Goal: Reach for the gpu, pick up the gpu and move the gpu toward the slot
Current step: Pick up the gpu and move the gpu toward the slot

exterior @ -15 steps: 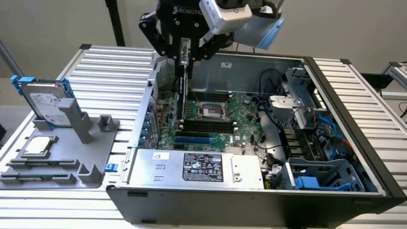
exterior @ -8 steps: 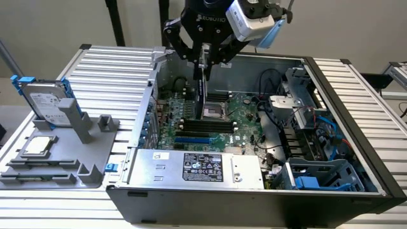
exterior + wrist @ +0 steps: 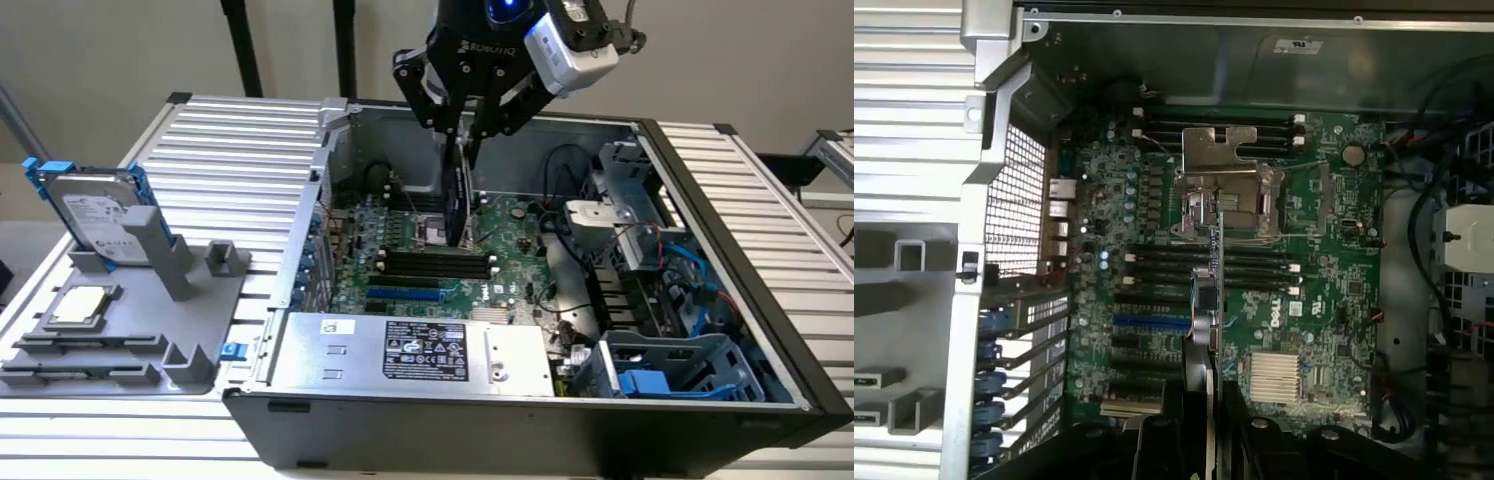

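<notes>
Ribbed aluminium slats are forming the desk (image 3: 747, 190) under an open computer case (image 3: 534, 430), with a grey fixture (image 3: 134, 320) on the exterior view's left carrying a hard drive in a blue frame (image 3: 94, 215) and a small square chip (image 3: 80, 305).

I am holding the gpu (image 3: 461, 195) edge-on in the hand (image 3: 467, 125), whose fingers are clamped on the card's upper end. The card is hanging vertically over the motherboard (image 3: 441, 250), its lower edge low above the board near the dark memory slots; I cannot tell whether it is touching anything yet.

To do this step well, I am judging that the card needs to stay square to the board and be turned about a quarter turn to bring its long edge parallel to the blue expansion slot (image 3: 1144, 322) seen in the wrist view, with any sideways correction made while it is clear of the components. The CPU socket (image 3: 1229, 195) and its metal latch sit close beneath the card, so tilt is the risk I am watching.

My arm is reaching in from above the case's far wall, wrist pointing straight down, hand just over the rim
</notes>
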Available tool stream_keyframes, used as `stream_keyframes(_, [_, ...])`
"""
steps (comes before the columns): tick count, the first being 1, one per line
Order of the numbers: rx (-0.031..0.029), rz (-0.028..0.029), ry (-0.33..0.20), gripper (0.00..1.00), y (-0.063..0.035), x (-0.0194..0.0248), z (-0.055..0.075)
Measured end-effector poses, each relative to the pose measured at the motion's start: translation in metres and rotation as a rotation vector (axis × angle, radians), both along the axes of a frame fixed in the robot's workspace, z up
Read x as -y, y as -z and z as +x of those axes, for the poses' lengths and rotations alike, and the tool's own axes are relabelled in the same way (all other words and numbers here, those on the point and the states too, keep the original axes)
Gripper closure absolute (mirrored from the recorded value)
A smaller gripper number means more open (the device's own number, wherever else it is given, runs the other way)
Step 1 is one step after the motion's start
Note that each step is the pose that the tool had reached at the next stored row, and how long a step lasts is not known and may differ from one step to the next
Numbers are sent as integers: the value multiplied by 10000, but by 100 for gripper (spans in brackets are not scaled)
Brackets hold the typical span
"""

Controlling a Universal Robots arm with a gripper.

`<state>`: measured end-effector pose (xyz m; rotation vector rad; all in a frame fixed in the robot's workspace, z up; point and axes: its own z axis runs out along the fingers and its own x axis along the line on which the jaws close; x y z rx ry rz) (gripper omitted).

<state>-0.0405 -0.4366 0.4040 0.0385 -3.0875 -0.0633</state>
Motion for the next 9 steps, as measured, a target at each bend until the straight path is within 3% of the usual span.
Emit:
stream_keyframes(3, [-4,-1,0,74,5,-5,64])
stream_keyframes(9, [-8,-1,0,74,5,-6,69])
